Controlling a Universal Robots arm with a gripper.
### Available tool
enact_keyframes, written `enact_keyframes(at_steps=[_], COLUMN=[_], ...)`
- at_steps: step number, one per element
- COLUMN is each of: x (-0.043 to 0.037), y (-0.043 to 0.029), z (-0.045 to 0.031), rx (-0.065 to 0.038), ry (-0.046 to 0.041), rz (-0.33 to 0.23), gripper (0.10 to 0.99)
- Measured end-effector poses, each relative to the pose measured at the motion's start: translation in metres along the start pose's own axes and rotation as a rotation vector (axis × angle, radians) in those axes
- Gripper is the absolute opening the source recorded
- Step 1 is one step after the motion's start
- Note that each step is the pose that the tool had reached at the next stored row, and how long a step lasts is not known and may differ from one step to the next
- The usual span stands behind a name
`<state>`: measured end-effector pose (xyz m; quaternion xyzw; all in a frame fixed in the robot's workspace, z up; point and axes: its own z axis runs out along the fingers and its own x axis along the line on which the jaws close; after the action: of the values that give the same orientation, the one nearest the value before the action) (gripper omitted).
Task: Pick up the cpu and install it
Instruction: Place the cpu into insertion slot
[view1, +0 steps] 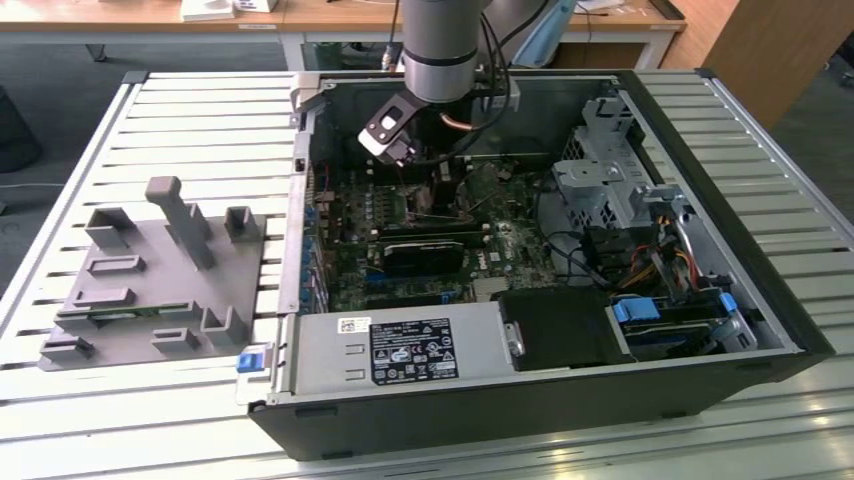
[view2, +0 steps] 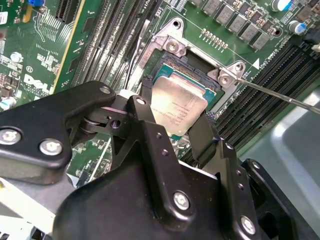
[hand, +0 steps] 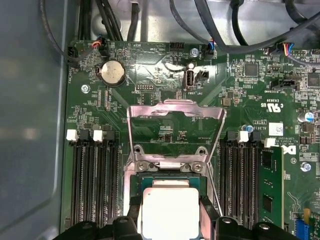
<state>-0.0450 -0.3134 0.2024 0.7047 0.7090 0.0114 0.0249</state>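
The claw (view2: 172, 120) pinches the cpu (view2: 179, 102) by its edges directly over the open socket (view2: 175, 60), where any tilt or offset at seating could, I judge, bend the socket's contacts.

The cpu (view2: 179, 106) (hand: 170, 212) is a small, flat, square chip. Its silvery-grey metal lid carries faint print, and a thin green rim of board shows around the lid. In both wrist views it lies lid up, about parallel to the motherboard (hand: 150, 70), right over the open socket (view2: 172, 62). It sits between the two banks of dark memory slots (hand: 92, 180). The socket's metal load plate (hand: 175, 106) stands swung open just beyond the chip. The black jaws of the gripper (view2: 174, 120) close against two opposite edges of the cpu. It cannot be told whether the chip already rests in the socket or sits just above it.
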Motion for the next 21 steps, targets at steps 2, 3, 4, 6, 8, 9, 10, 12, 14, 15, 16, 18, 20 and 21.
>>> enact_keyframes(at_steps=[2, 3, 4, 6, 8, 9, 10, 12, 14, 15, 16, 18, 20, 21], x=[0.0, 0.0, 0.0, 0.0, 0.0, 0.0, 0.0, 0.0001, 0.0001, 0.0001, 0.0001, 0.0001, 0.0, 0.0001], y=[-0.0003, -0.0005, -0.0006, -0.0007, -0.0013, -0.0017, -0.0017, -0.0018, -0.0018, -0.0019, -0.0019, -0.002, -0.0021, -0.0021], z=[0.0009, 0.0014, 0.0019, 0.0028, 0.0038, 0.0042, 0.0047, 0.0056, 0.0066, 0.0071, 0.0077, 0.0091, 0.0095, 0.0095], rx=[0.0, 0.0, 0.0, 0.0, 0.001, 0.001, 0.001, 0.001, 0.001, 0.001, 0.002, 0.003, 0.003, 0.003], ry=[-0.0001, -0.0001, -0.0001, -0.0001, -0.0001, -0.0001, -0.0001, 0.0, -0.0001, -0.0001, 0.0, -0.0002, -0.0006, -0.0006], rz=[0.001, 0.001, 0.001, 0.001, 0.001, 0.001, 0.001, 0.001, 0.001, 0.001, 0.001, 0.001, 0.001, 0.001], gripper=[0.541, 0.541, 0.541, 0.541, 0.541, 0.541, 0.541, 0.541, 0.541, 0.541, 0.541, 0.541, 0.541, 0.541])
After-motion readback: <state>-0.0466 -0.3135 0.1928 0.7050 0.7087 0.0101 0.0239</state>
